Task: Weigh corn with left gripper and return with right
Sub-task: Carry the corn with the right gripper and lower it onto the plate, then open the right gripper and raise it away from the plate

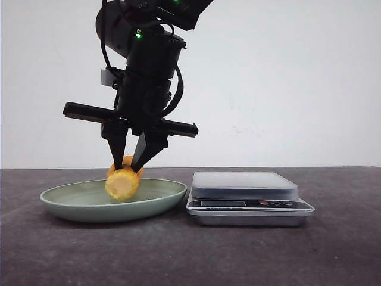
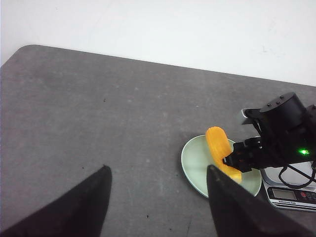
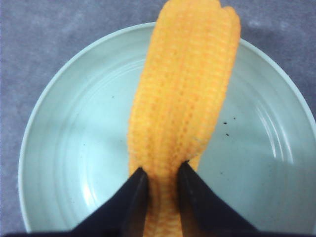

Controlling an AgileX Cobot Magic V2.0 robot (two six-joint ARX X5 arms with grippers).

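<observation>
The corn [image 1: 122, 183], a yellow-orange cob piece, is pinched between the fingers of my right gripper [image 1: 128, 167], which is shut on it. It hangs low over the pale green plate [image 1: 71, 208]; I cannot tell whether it touches the plate. The right wrist view shows the corn [image 3: 182, 98] running lengthwise from the right gripper [image 3: 160, 170] over the plate [image 3: 64, 148]. My left gripper [image 2: 158, 170] is open and holds nothing, high above bare table, well away from the corn [image 2: 217, 143] and plate [image 2: 195, 163]. It is out of the front view.
A silver kitchen scale [image 1: 244, 186] stands just right of the plate, its platform bare; it also shows at the edge of the left wrist view as the scale [image 2: 291, 192]. The dark grey table [image 1: 190, 256] runs to a white wall behind.
</observation>
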